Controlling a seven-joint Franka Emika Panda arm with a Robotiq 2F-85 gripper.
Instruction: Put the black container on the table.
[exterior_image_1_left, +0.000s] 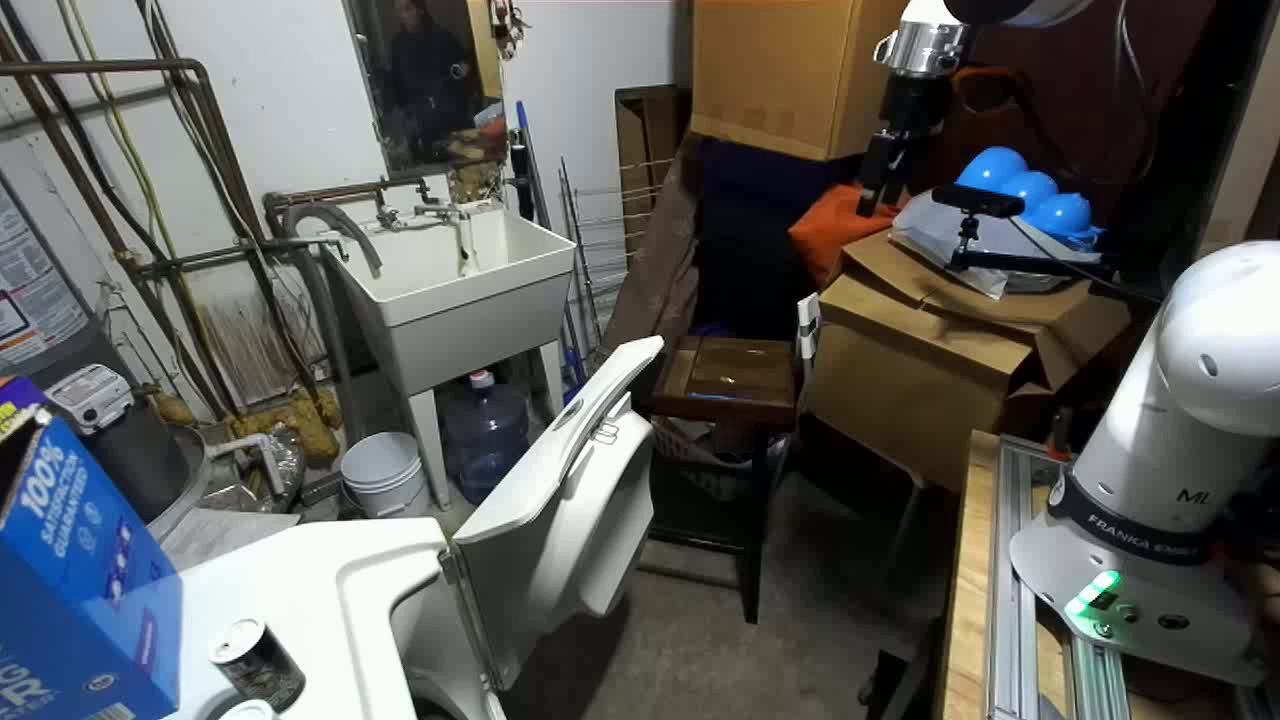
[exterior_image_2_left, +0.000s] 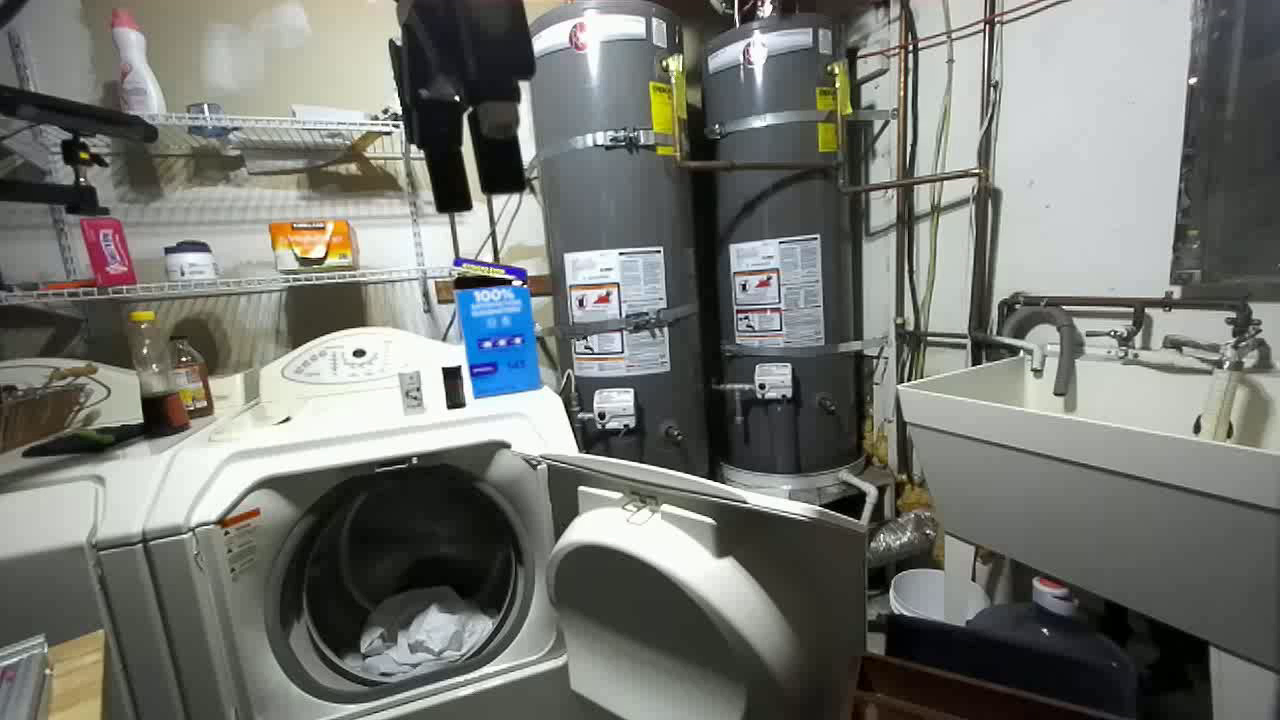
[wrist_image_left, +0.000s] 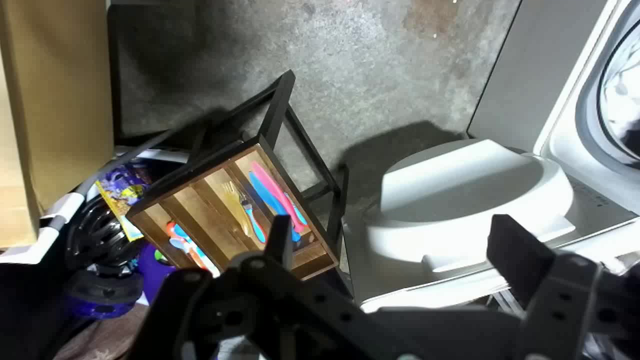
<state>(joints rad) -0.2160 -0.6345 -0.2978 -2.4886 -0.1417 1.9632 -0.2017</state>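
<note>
You've got the claw (wrist_image_left: 391, 229) spread wide, nothing in it; black can (exterior_image_1_left: 258, 668), probably the container, stands on the washer (exterior_image_1_left: 310, 575) near the blue box (exterior_image_1_left: 75, 590). A skewed approach could topple can or box; a low carry could clip the open door (exterior_image_1_left: 555, 490); surface (exterior_image_1_left: 725, 408) has dividers (wrist_image_left: 218, 211) and cutlery (wrist_image_left: 276, 192), so your can may land tilted

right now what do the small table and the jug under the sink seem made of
Small table: probably stained wood, judging by its brown dividers; matte black legs could be wood or metal. Jug: likely smooth plastic; its bluish body looks translucent.
</note>
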